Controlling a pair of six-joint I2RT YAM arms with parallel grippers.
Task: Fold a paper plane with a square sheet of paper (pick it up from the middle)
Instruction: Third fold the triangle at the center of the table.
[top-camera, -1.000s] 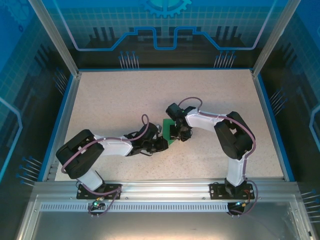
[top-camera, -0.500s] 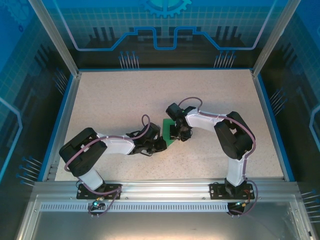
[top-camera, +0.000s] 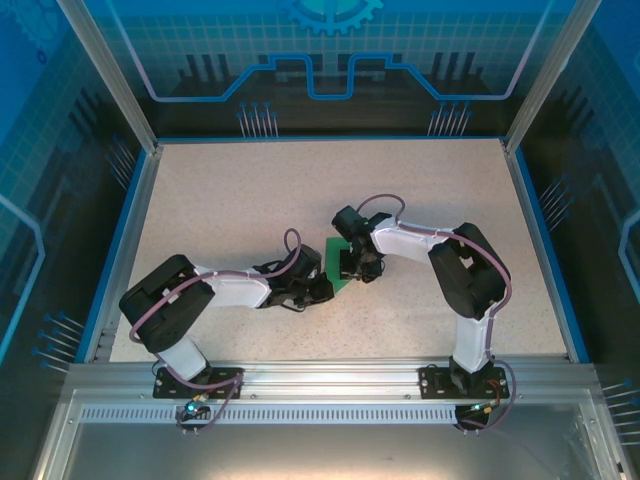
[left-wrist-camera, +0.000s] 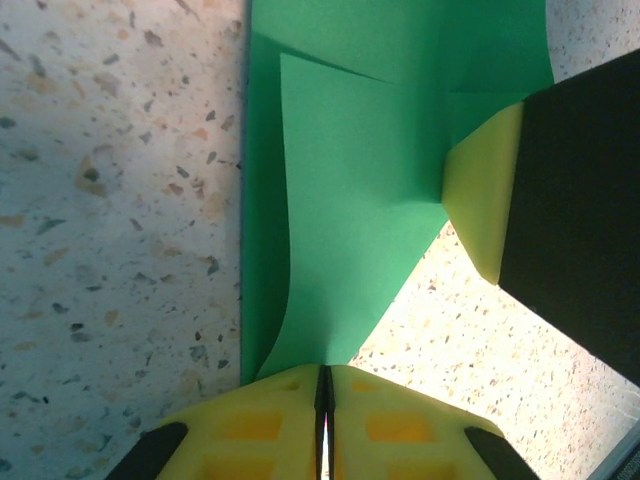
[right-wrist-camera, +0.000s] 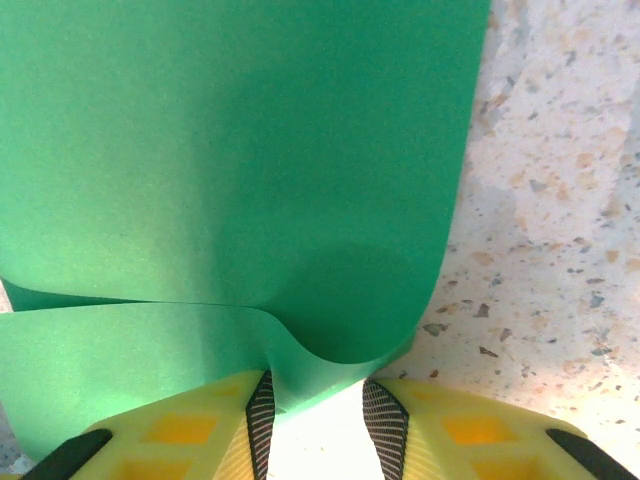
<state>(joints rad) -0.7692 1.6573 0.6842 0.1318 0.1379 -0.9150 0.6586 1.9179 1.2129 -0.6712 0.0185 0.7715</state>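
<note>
The square sheet of paper (top-camera: 334, 251), green and partly folded, lies mid-table between both grippers. In the left wrist view the paper (left-wrist-camera: 345, 190) shows a folded flap with a diagonal edge, and its near point runs into the seam of my left gripper (left-wrist-camera: 323, 372), which is shut on it. My left gripper (top-camera: 322, 287) sits at the sheet's near-left side. My right gripper (top-camera: 353, 270) stands over the sheet's right side; its yellow finger (left-wrist-camera: 485, 195) presses the paper. The right gripper (right-wrist-camera: 313, 395) is open, and a curled edge of the paper (right-wrist-camera: 230, 150) rises between its pads.
The speckled table (top-camera: 250, 200) is ringed by a blue rim (top-camera: 128, 245) and aluminium frame posts (top-camera: 105, 75). Both arms bend inward toward the middle, their elbows near the front edge.
The left arm's elbow has shifted slightly to the right. The grippers and the paper stay where they were.
</note>
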